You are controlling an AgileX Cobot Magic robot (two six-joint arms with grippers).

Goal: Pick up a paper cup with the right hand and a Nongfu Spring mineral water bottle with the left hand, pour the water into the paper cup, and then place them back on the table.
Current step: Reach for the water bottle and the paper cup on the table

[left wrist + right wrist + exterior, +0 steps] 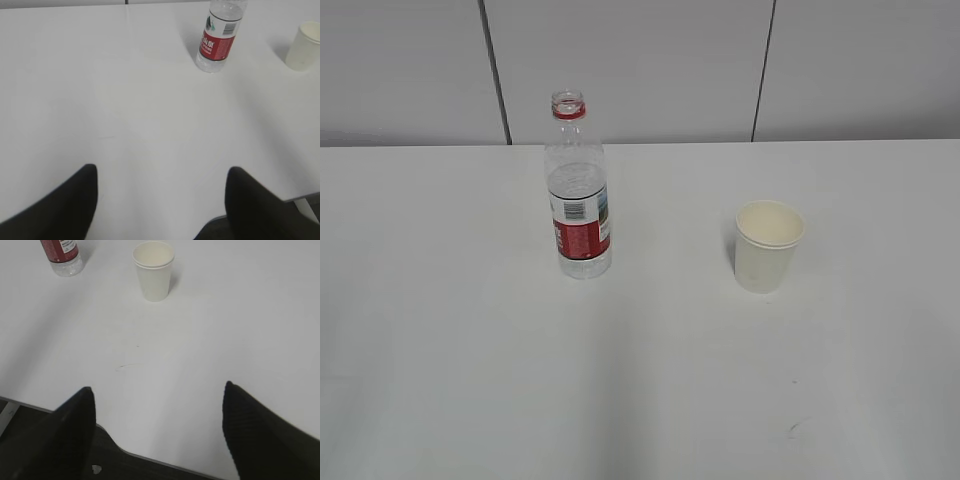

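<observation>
Jaws come first in both wrist views: along the bottom of each frame we see the left hand (160, 200) and the right hand (157, 432), each with its two dark fingers spread wide apart and nothing between them, high over the near edge of the worktop (640, 400). Neither arm shows in the exterior view.

Farther off, the paper cup (768, 245) stands upright right of centre in the exterior view, and the Nongfu Spring mineral water bottle (579, 190) stands upright left of centre, well apart from the cup, uncapped and partly filled with water (578, 183).

We judge that no grasp has begun. With the neck open, a hard squeeze on the thin ribbed wall or a tilt during lifting could spill water early. The light cup could crumple or skid under a firm pinch.

Plain white surface runs back, with a few faint dark scuffs, to a pale panelled wall (640, 60) with dark vertical seams.
</observation>
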